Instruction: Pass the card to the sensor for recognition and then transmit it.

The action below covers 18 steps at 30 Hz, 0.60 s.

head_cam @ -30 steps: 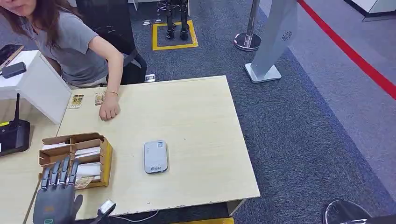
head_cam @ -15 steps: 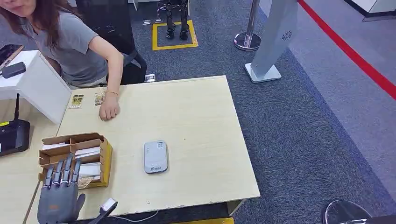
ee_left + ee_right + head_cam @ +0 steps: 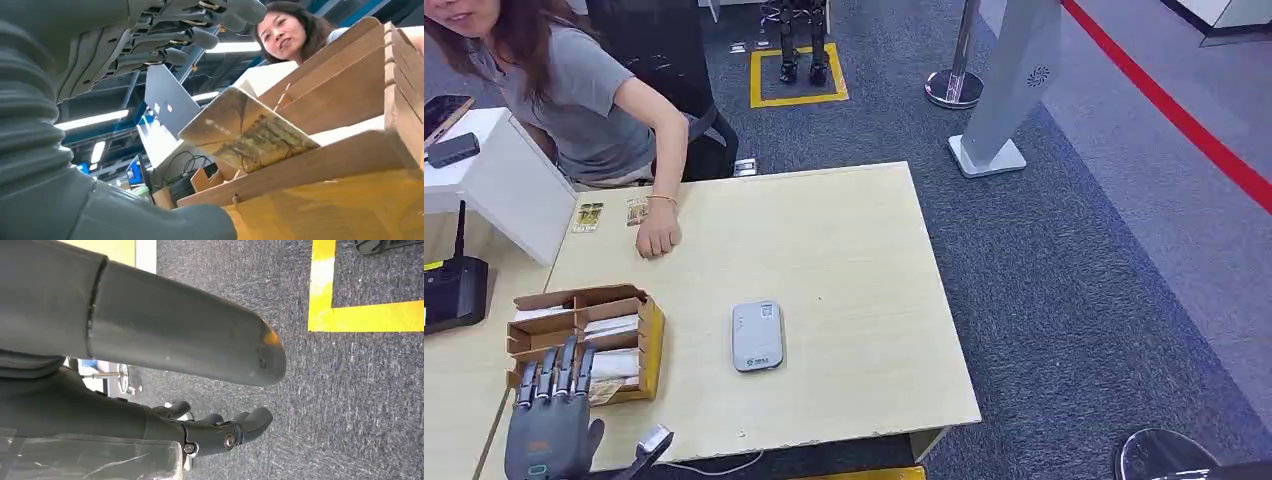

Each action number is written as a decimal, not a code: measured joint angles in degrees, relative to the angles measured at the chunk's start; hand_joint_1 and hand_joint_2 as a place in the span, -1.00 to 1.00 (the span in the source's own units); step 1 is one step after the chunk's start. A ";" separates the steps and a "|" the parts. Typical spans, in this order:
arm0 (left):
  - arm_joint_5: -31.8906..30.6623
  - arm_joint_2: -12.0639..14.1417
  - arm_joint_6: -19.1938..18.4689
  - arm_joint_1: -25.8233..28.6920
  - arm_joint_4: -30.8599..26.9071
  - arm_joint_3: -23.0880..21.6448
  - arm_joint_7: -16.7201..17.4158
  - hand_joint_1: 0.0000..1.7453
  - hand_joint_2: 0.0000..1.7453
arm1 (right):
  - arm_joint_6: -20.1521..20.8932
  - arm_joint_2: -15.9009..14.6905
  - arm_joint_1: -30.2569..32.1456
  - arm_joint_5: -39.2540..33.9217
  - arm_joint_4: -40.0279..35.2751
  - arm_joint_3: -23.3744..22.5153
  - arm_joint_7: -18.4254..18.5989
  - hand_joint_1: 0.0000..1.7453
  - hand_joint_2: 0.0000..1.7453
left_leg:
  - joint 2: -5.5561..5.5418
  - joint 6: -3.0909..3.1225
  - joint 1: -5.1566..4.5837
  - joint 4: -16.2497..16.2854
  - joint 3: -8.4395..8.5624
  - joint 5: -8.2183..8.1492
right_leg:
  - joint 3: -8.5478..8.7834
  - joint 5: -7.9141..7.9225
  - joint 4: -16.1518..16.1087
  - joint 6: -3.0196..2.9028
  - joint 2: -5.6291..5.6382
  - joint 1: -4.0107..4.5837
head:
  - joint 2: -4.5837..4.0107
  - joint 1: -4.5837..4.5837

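Left hand (image 3: 552, 415) hovers at the cardboard box (image 3: 639, 335) of cards (image 3: 250, 132), fingers (image 3: 554, 370) spread, holding nothing. Right hand (image 3: 215, 432) hangs over the carpet, fingers curled, empty. Sensor (image 3: 757, 335) sits mid-counter (image 3: 854, 270).

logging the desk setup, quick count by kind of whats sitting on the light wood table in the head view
cardboard card box: 1
grey sensor: 1
loose picture cards at the far edge: 2
person's hand resting on the table: 1
total: 5
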 joint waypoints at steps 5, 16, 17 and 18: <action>0.00 0.02 0.37 -0.08 0.65 0.00 0.39 -1.00 1.00 | 0.00 0.00 0.00 0.33 0.00 0.02 0.00 -1.00 1.00 | 0.00 0.00 0.00 0.00 0.00 0.00 | 0.00 0.00 0.00 0.00 0.00 0.00 | 0.00 0.00; 0.00 0.07 1.55 -0.27 1.22 0.04 0.57 -1.00 1.00 | 0.07 0.00 -0.01 0.50 0.00 0.02 0.00 -1.00 1.00 | 0.00 0.00 0.00 0.00 0.00 0.00 | 0.00 0.00 0.00 0.00 0.00 0.00 | 0.00 -0.02; 0.00 0.07 1.55 -0.27 1.22 0.04 0.57 -1.00 1.00 | 0.07 0.00 0.00 0.48 0.00 0.02 0.00 -1.00 1.00 | 0.00 0.00 0.00 0.00 0.00 0.00 | 0.00 0.00 0.00 0.00 0.00 0.00 | 0.00 -0.02; 0.00 0.07 1.55 -0.28 1.22 0.04 0.57 -1.00 1.00 | 0.07 0.00 0.00 0.50 0.00 0.02 0.00 -1.00 1.00 | 0.00 0.00 0.00 0.00 0.00 0.00 | 0.00 0.00 0.00 0.00 0.00 0.00 | 0.00 -0.02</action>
